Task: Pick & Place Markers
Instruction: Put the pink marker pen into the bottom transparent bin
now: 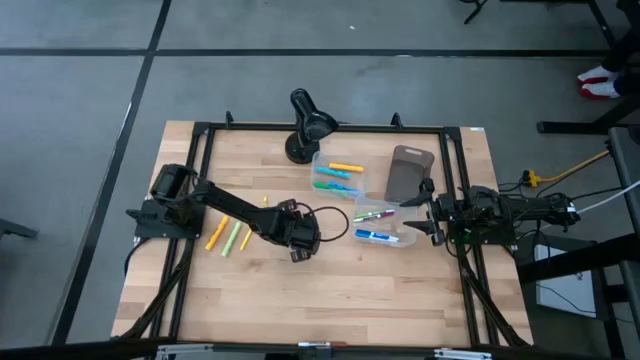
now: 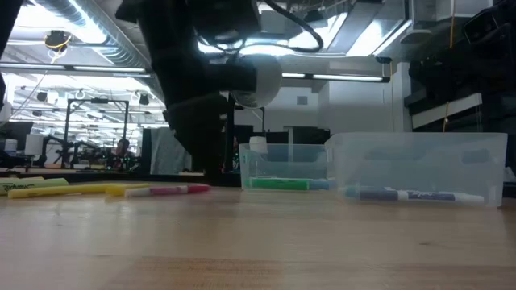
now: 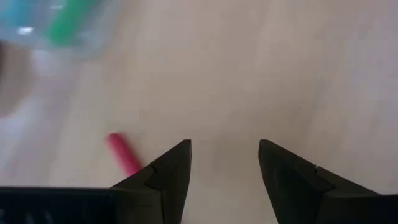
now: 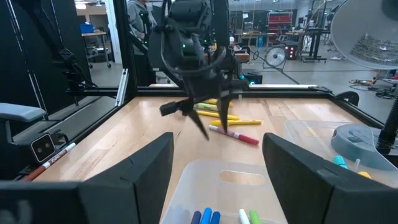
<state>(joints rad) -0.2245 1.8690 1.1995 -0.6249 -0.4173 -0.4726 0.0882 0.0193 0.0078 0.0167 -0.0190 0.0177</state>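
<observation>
My left gripper (image 1: pixel 299 252) (image 3: pixel 224 146) hangs open over the middle of the table, fingers slanting down, nothing between them. A pink marker (image 3: pixel 123 154) (image 4: pixel 236 135) lies flat on the wood just beside one of its fingers. More markers, yellow and green (image 1: pixel 230 237), lie loose on the table's left part. One clear bin (image 1: pixel 340 176) holds orange, green and blue markers; a second clear bin (image 1: pixel 381 226) holds green, pink and blue ones. My right gripper (image 1: pixel 428 213) (image 4: pixel 217 140) waits open at the table's right edge, level, just beside the second bin.
A black desk lamp (image 1: pixel 306 125) stands at the far edge, and a grey-brown tray (image 1: pixel 408 172) lies right of the far bin. A black cable (image 1: pixel 335 222) loops beside my left gripper. Bare wood stretches along the near side (image 1: pixel 320 300).
</observation>
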